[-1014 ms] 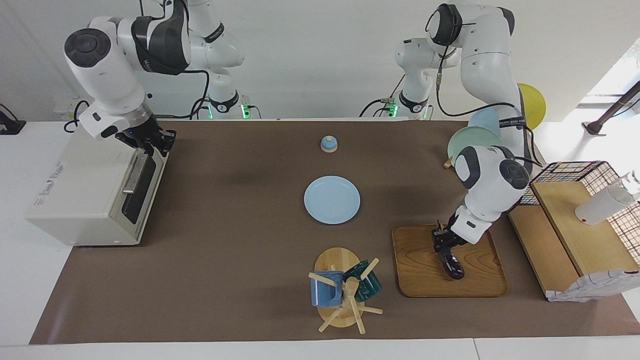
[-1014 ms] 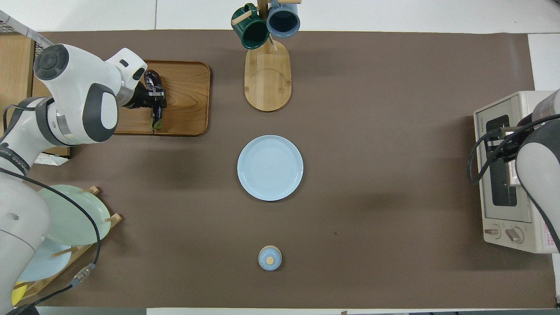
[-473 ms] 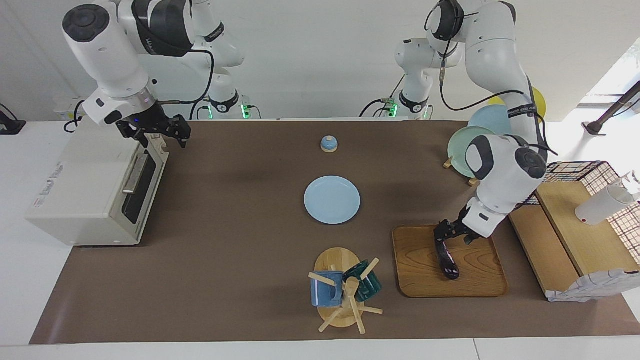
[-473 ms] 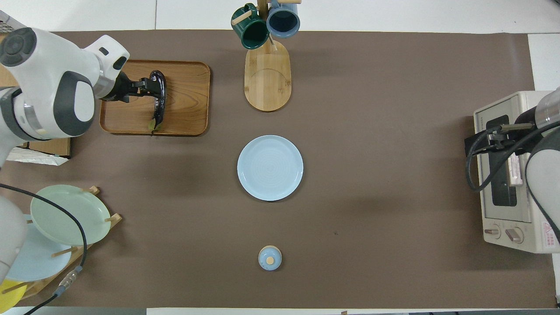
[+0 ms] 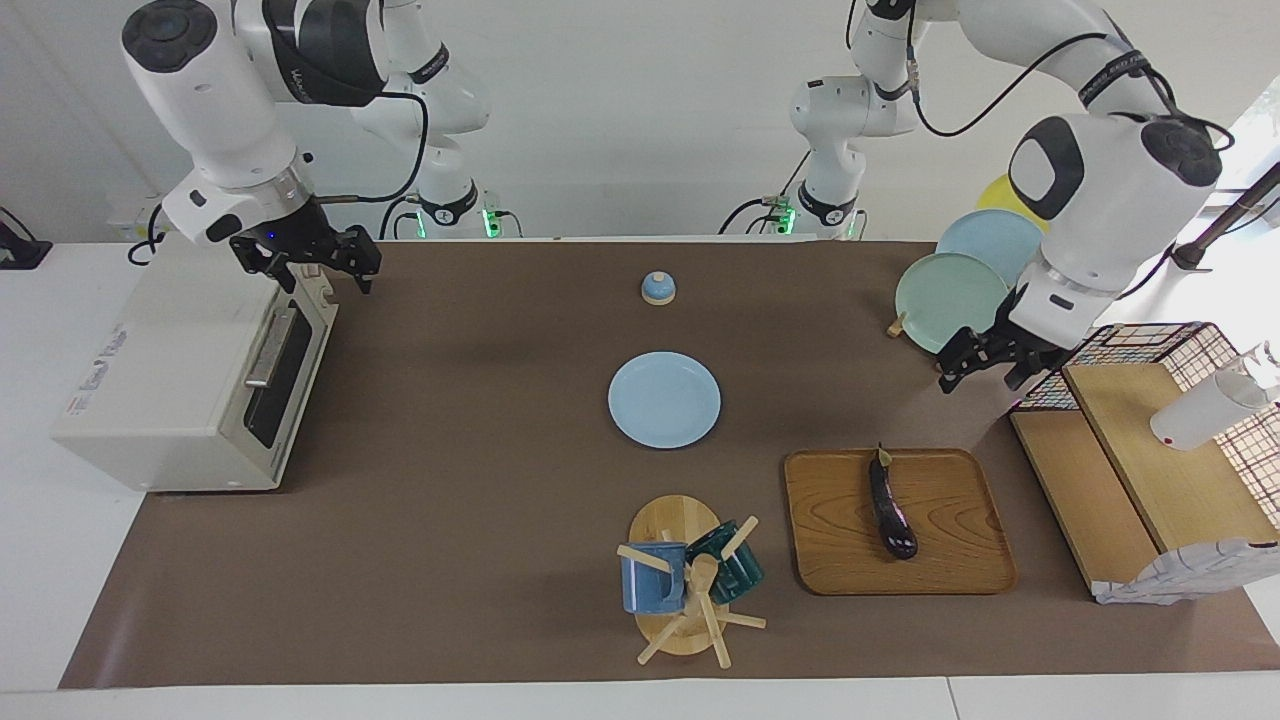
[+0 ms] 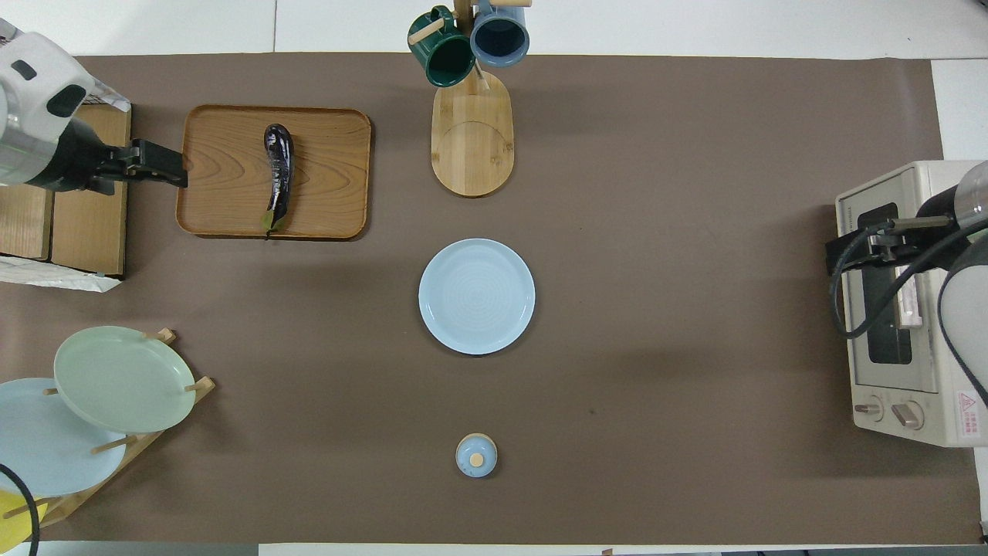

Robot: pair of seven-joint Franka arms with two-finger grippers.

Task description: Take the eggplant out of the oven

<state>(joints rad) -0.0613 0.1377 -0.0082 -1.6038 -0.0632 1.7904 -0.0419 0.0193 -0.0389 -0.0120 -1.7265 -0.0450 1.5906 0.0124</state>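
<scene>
Eggplant point(image 5: 891, 504): slim, glossy dark purple, lying loose along the middle of the wooden tray point(image 5: 960, 560), stem end toward the robots; nothing grips it.

Wooden tray: flat on the brown mat toward the left arm's end of the table, farther from the robots than the rack of plates point(image 5: 950, 285).

Left gripper point(image 5: 985, 372): raised, fingers spread and holding nothing, over the mat between the tray, the plate rack and the wire basket point(image 5: 1150, 345); well apart from the eggplant.

Oven point(image 5: 170, 385): cream-white, at the right arm's end of the table, its dark glass door shut, bar handle facing the table's middle.

Right gripper point(image 5: 318, 272): fingers spread and holding nothing, hanging at the oven's upper front edge, near its middle.

Blue plate point(image 5: 664, 399): mid-table, bare.

Small blue lidded knob piece point(image 5: 658, 288): nearer to the robots than the plate.

Mug tree point(image 5: 690, 585): on its wooden base, carrying a blue mug and a green mug, farther from the robots than the plate, just beside the tray.
</scene>
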